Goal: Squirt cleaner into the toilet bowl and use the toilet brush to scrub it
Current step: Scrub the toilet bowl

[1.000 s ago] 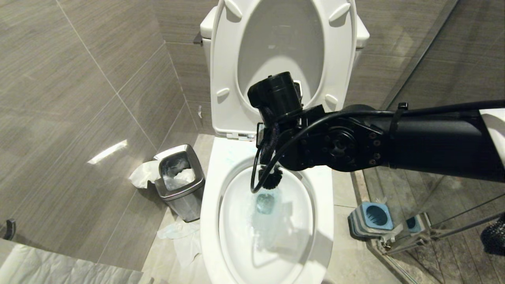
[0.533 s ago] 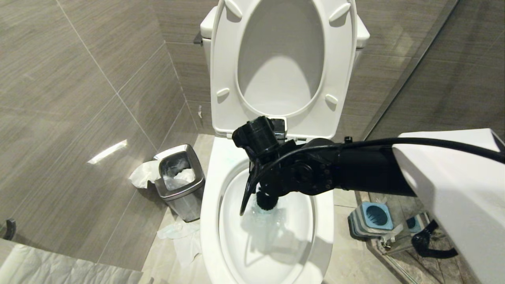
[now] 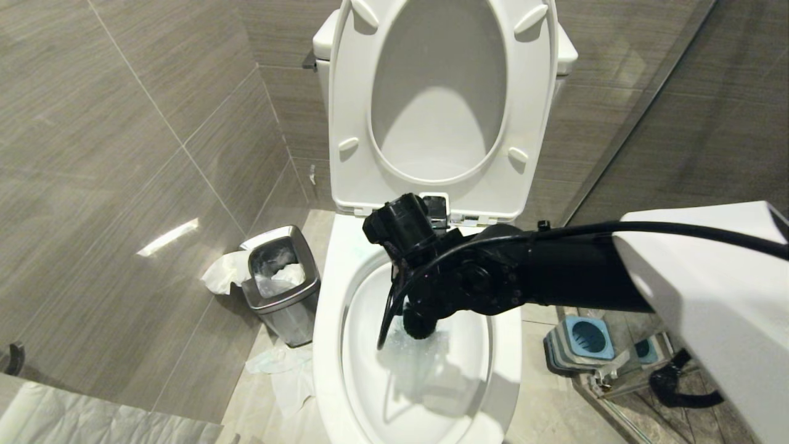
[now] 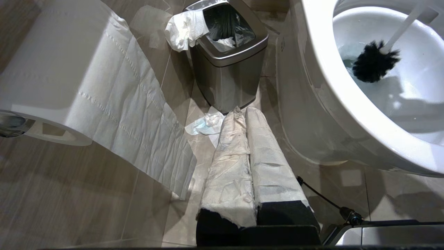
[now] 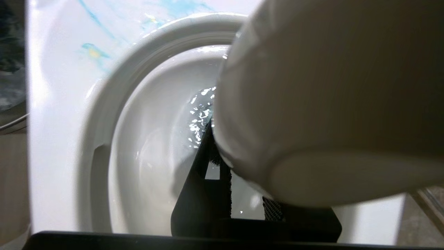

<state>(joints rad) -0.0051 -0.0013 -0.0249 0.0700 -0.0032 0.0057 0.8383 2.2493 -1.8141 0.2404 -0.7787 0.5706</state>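
The toilet bowl (image 3: 327, 351) stands open, seat and lid raised. My right gripper (image 5: 236, 156) is shut on the toilet brush's white handle (image 5: 312, 104), whose rounded end fills much of the right wrist view. The right arm (image 3: 493, 283) reaches over the bowl and hides the handle in the head view. The black bristle head (image 3: 419, 324) sits low in the bowl at the foamy, pale teal cleaner water (image 3: 422, 361). From the left wrist view the bristle head (image 4: 373, 64) and slanting handle (image 4: 404, 29) show inside the bowl (image 4: 322, 90). Teal cleaner streaks (image 5: 92, 50) mark the rim. My left gripper (image 4: 239, 113), fingers wrapped in white paper, hangs shut beside the toilet.
A steel waste bin (image 3: 280, 280) with tissue hanging out stands left of the toilet, with crumpled paper (image 3: 277, 364) on the floor by it. The blue-topped brush holder (image 3: 582, 342) sits on the right by the glass shower screen. A toilet paper roll (image 4: 52, 69) hangs close to the left arm.
The right arm has dropped from in front of the raised seat down over the bowl, carrying the bristle head lower toward the water. In the last half second it kept moving.
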